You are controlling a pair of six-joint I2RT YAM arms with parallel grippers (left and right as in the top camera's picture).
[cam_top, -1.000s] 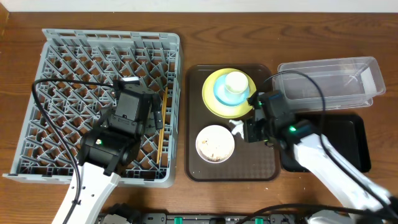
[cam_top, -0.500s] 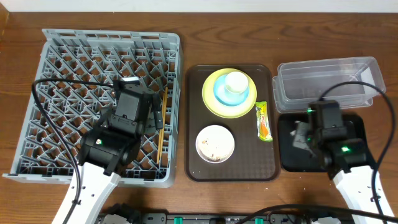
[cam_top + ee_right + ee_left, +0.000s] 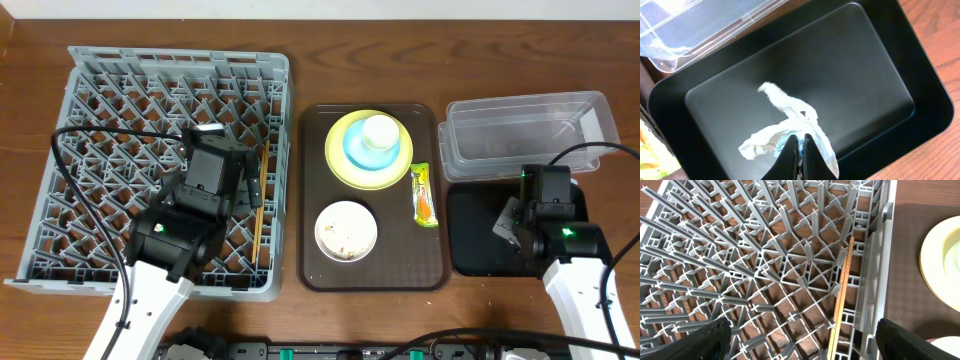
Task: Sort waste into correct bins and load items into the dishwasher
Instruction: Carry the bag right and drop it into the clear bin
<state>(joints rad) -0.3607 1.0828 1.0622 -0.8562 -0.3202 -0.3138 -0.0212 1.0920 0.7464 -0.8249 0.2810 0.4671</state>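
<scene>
Wood surface [image 3: 400, 50], 2 arms. Grey dish rack [image 3: 180, 55] sat on the left, brown serving tray [image 3: 400, 260] in the middle, clear tub [image 3: 520, 130] and black tray [image 3: 475, 250] on the right, the tub behind the black tray.

L pincer [image 3: 804, 325] hung over the rack's right side, jaws wide, nothing in them. Chopsticks [image 3: 842, 300] lay on the rack floor along its right wall, just below that pincer.

R pincer [image 3: 800, 145] was over the black tray, jaws pinched tight on the white tissue [image 3: 785, 107]. The tissue trailed out ahead of the tips above the tray floor; couldn't tell if it touched.

On the serving tray:
- yellow-green plate [image 3: 340, 160] at the back, w/ blue bowl [image 3: 355, 150] on it and white cup [image 3: 380, 130] in the bowl
- white bowl [image 3: 346, 230] at the front, w/ beige scraps [image 3: 348, 240] inside
- snack wrapper [image 3: 424, 193] flat by the right rim, apart from the plate
</scene>
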